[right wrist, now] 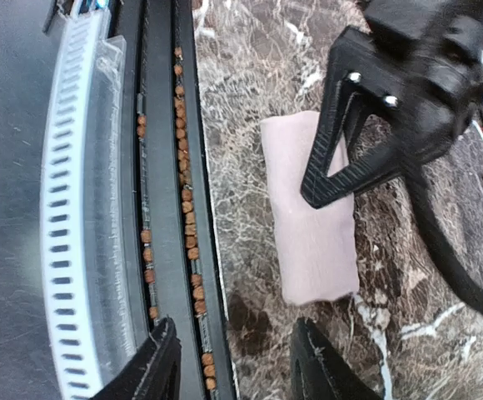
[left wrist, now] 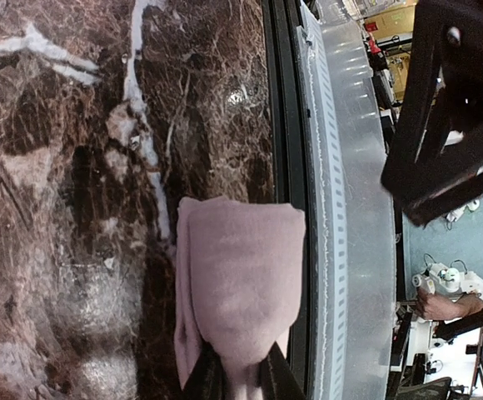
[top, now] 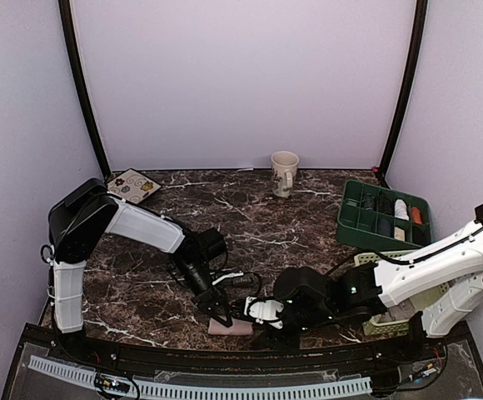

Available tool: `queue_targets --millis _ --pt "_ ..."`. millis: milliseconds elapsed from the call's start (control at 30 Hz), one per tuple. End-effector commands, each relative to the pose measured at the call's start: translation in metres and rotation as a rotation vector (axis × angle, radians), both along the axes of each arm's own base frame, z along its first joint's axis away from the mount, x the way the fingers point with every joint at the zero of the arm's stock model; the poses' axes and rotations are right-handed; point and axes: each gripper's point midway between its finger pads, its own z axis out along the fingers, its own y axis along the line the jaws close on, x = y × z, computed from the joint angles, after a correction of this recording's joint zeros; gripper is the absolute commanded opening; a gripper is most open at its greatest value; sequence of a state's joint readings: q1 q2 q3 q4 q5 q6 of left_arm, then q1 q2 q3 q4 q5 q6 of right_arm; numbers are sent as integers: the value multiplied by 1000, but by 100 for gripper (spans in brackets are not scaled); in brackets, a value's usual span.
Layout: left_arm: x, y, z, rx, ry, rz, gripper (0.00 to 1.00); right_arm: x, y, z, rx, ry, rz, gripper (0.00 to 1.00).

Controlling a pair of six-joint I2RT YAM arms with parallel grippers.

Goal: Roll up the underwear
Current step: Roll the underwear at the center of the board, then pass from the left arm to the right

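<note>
Just behind the black rail [top: 225,354] at the table's [top: 250,225] near edge lies the pink underwear [top: 229,327], a dusty pink cloth rolled into a short, soft, plump bundle with smooth sides and rounded ends. Its long side runs along the rail and almost touches it, as the left wrist view [left wrist: 241,283] and the right wrist view [right wrist: 316,250] both show. The left gripper [top: 221,317] comes down on the middle of the roll. Its jaws are nearly together and the cloth is pinched thin between them [left wrist: 240,379]. The right gripper [top: 262,312] hovers low just beside one end of the roll, its jaws partly open with nothing between them [right wrist: 237,367]. We count one garment on the dark marble table and two arms. To the right and a little farther from the rail, one pale lattice basket [top: 375,258] sits partly under the right arm. Farther back still stands one green tray [top: 347,218], divided into compartments that hold small rolled items: several dark, one white, one orange. Farthest from the rail, near the back wall, we see one beige mug [top: 285,172] standing upright, and at the left one pale card [top: 133,185] with small pictures on it.
</note>
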State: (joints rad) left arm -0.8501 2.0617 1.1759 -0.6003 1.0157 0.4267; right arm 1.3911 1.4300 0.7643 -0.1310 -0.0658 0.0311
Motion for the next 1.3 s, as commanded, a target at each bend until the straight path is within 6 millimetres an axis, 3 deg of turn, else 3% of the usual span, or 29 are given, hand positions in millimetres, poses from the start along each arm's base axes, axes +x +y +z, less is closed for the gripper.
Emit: queue_targets --millis 0,67,300,500,700,967,1167,1267 --pt "1 19 -29 154 -1 12 2 12 20 -9 -49 -132 13 44" --pt "1 18 -29 147 4 15 2 18 30 -9 -40 -172 16 47" --pt "1 19 -32 153 23 16 3 33 48 -37 -141 -270 30 51" --pt "5 18 -32 149 14 16 3 36 58 -58 -214 -286 64 52" --pt "6 19 -32 151 23 23 3 36 49 -75 -273 -264 76 48" --pt "10 18 -31 147 15 27 4 33 11 -124 -450 -212 73 48" --pt "10 18 -32 149 17 24 4 35 10 -122 -447 -201 45 49" --pt "13 19 -33 159 3 23 6 31 7 -134 -491 -119 53 43"
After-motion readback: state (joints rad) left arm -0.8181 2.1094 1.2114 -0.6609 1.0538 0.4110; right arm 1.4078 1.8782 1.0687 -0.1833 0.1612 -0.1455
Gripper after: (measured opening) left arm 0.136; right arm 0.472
